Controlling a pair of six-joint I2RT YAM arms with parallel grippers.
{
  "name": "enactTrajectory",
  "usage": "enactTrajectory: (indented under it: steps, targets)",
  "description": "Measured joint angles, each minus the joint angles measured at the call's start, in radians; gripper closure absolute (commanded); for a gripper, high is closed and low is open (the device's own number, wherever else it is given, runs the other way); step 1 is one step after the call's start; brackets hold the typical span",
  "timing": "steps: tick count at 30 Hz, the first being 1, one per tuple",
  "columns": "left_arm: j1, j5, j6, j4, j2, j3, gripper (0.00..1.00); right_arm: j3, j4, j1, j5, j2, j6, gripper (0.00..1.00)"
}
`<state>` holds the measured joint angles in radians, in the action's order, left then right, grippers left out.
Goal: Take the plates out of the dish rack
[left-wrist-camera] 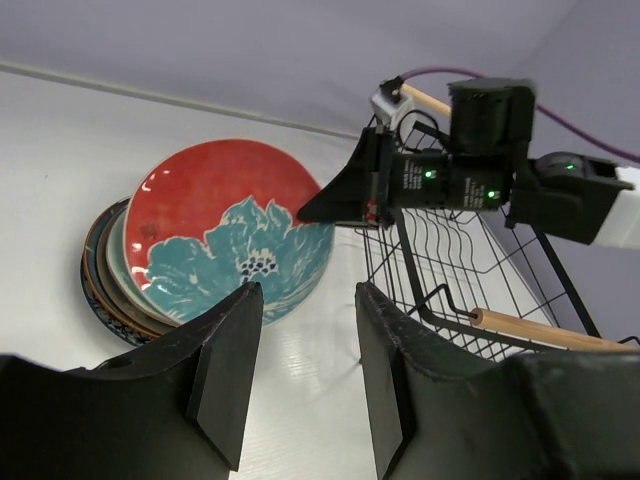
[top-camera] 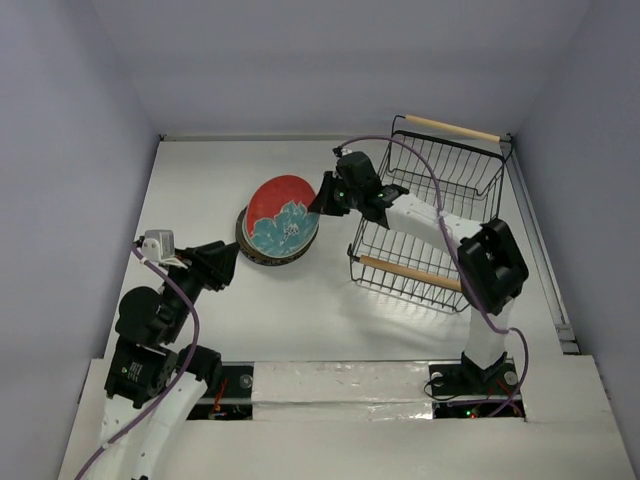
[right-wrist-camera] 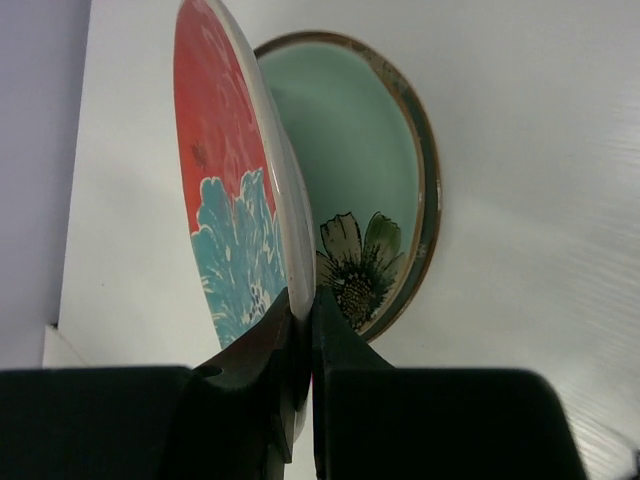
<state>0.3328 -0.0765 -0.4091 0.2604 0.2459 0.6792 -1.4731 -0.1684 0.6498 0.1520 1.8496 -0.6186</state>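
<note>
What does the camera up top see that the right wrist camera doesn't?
Only the top view shows the black wire dish rack, the left gripper and the white table around them. Only the right wrist view shows the pale green plate with a flower on it, just behind the red one. Both show the red plate with the teal flower, tilted and pinched at its rim by the right gripper.

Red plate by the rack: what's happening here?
The right fingers are shut on the rim of the red plate, holding it tilted over a stack of other plates on the table, left of the rack. No plates show in the rack, so this looks like the last one to unload. The left fingers sit apart near the stack, holding nothing.
</note>
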Motion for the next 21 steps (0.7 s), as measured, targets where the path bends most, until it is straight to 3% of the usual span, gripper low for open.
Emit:
enactTrajectory:
  steps: [8,13,21]
  targets:
    - [-0.003,0.001,0.0,0.0,0.004,0.0,0.61,0.019,0.192,0.002,0.065,0.092,-0.146,0.96]
    - [-0.01,0.0,0.0,0.0,0.014,0.0,0.61,0.066,0.283,0.002,0.077,0.094,-0.196,0.83]
    - [-0.014,0.001,0.0,0.0,0.019,0.0,0.61,0.076,0.311,0.0,0.093,0.132,-0.224,0.7]
